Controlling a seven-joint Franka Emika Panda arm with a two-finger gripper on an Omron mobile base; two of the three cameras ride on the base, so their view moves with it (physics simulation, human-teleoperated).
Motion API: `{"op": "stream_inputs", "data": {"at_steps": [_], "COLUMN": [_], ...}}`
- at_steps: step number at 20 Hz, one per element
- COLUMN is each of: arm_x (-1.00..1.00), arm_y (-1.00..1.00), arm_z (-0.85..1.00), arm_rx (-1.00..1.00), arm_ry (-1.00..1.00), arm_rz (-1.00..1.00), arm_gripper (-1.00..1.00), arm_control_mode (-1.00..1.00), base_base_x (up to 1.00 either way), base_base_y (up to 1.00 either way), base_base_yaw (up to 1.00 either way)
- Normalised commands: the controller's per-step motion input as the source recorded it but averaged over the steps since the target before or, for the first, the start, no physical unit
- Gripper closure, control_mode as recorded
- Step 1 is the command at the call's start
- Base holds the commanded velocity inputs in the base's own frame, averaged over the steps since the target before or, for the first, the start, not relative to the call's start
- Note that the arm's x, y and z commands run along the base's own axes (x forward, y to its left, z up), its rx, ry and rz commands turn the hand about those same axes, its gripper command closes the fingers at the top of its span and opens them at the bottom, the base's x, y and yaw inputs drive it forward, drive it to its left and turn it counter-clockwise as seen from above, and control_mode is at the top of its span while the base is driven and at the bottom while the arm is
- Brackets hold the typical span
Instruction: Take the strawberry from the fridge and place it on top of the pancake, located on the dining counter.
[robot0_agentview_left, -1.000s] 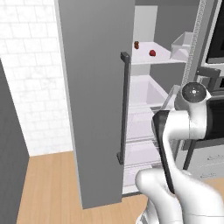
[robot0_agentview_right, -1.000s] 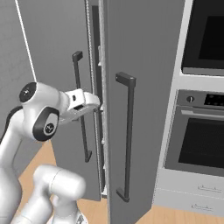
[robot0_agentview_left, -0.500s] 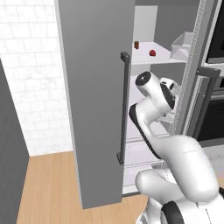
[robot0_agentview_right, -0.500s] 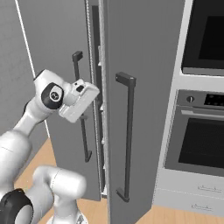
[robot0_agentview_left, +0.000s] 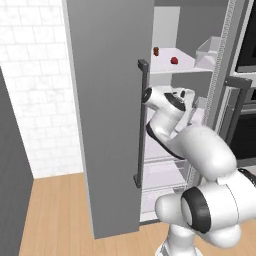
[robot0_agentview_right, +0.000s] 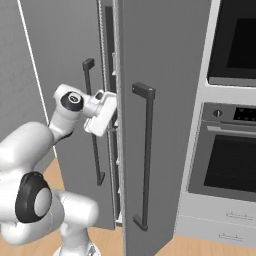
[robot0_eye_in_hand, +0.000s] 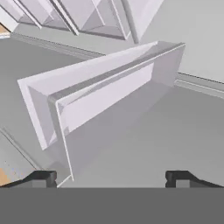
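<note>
Our claw (robot0_eye_in_hand: 112, 177) stands wide and empty inside the open fridge (robot0_agentview_left: 107, 115). The strawberry (robot0_agentview_left: 174, 60) lies on the white shelf (robot0_agentview_left: 182, 67) above the claw, apart from it.

One fridge (robot0_agentview_left: 107, 115), two bar handles (robot0_agentview_right: 145, 155); one strawberry (robot0_agentview_left: 174, 60); one dark upright item (robot0_agentview_left: 156, 51); several clear bins (robot0_eye_in_hand: 105, 94); two ovens (robot0_agentview_right: 227, 165).
</note>
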Motion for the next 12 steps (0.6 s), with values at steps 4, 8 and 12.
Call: {"op": "stream_inputs", "data": {"at_steps": [4, 8, 12], "arm_x": [-0.41, -0.65, -0.93], "arm_y": [-0.62, -0.83, -0.91], "arm_z": [0.0, 0.0, 0.12], "arm_rx": [-0.1, 0.0, 0.1], "arm_ry": [0.11, 0.03, 0.0], "arm_rz": [-0.11, -0.18, -0.19], "arm_gripper": [-1.0, -1.0, -1.0], "arm_control_mode": [-1.0, -1.0, -1.0], "base_base_x": [0.0, 0.0, 0.0], "base_base_y": [0.0, 0.0, 0.0], "base_base_yaw": [0.0, 0.0, 0.0]}}
